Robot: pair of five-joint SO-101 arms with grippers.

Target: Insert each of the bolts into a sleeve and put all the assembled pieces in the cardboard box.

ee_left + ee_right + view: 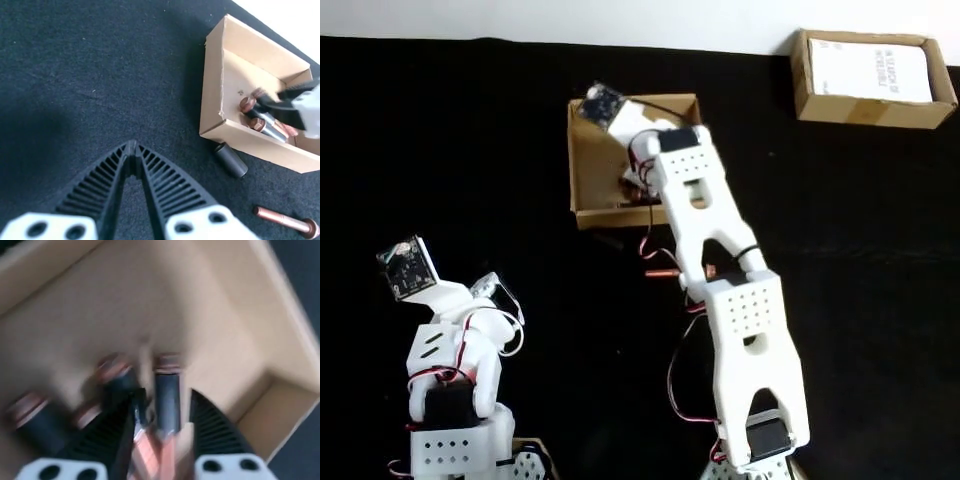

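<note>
My right gripper (164,396) is down inside the cardboard box (582,170), opening around an assembled piece (167,405), a black sleeve with a copper bolt through it. Three more assembled pieces (114,374) lie on the box floor beside it. In the left wrist view the same box (212,85) holds assembled pieces (267,126) under the right arm's black fingers (280,99). A loose black sleeve (231,160) and a loose copper bolt (285,222) lie on the mat just outside the box. My left gripper (132,145) is shut and empty, over bare mat well away from the box.
The loose copper bolt (662,272) lies beside the right arm's forearm. A second cardboard box (872,80) holding white paper stands at the far right corner. The left arm (450,340) is folded back near the front left edge.
</note>
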